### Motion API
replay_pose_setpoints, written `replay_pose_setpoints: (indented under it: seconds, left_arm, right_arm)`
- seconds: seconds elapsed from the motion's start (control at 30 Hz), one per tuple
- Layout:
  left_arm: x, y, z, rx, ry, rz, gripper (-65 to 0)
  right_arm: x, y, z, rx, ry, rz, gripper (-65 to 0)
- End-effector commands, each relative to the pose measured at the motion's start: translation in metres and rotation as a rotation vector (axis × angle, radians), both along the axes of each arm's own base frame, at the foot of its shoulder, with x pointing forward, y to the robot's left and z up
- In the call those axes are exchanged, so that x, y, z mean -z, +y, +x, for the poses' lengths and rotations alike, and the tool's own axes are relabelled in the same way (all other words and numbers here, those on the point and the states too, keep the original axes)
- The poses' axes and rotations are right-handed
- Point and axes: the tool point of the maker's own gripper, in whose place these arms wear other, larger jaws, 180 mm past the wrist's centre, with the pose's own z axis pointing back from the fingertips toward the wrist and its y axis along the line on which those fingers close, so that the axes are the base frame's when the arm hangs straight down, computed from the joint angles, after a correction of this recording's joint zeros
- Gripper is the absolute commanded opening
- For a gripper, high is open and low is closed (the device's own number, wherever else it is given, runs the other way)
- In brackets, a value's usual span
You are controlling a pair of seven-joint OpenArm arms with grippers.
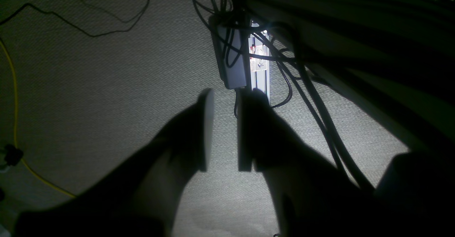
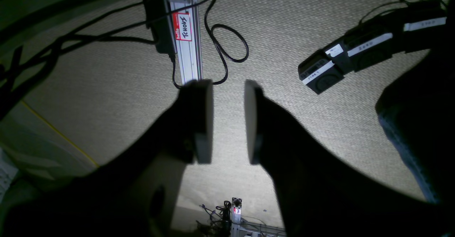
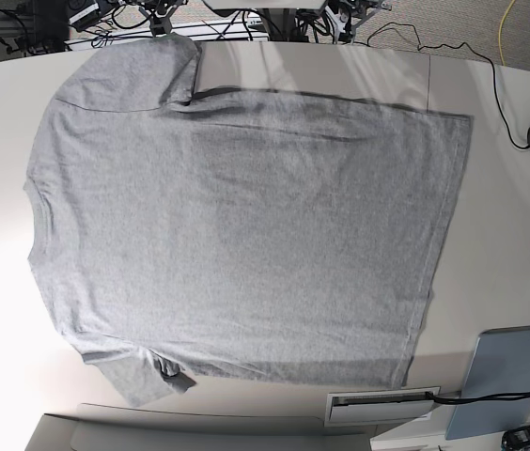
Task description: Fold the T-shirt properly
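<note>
Fingers of the left arm and fingers of the right both hang spread and empty, off the bench. T-shirt lies flat, plain side up; pinching matching sleeve-side corners together should keep the fold even.

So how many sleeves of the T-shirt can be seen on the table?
2. One sleeve lies at the top left of the T-shirt, the other sleeve at the bottom left, its end partly folded over.
</note>
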Motion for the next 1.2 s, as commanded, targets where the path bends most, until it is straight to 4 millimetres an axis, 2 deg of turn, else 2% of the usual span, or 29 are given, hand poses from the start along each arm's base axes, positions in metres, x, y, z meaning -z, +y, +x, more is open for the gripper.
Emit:
replay_pose_setpoints:
  seconds: [0.0,0.83,1.03,1.17]
  left_arm:
    - [0.000,0.003,-0.012,0.016,0.022,0.008,-51.0]
    - [0.000,0.003,-0.012,0.016,0.023,0.009,-51.0]
    - [0.001,0.003,-0.019,0.021,0.063,0.013,-51.0]
    - [0.000,0.005,-0.027,0.096,0.114,0.030,-51.0]
  right_arm:
    - [-0.001,-0.004,-0.003,0.009,-0.002,-0.001,-49.0]
    - [-0.001,-0.003,-0.003,0.009,-0.001,0.000,-49.0]
    - [-0.003,0.001,-0.011,0.004,0.019,0.038,-49.0]
    - [-0.007,-0.015,-0.021,0.040,0.017,0.024,-49.0]
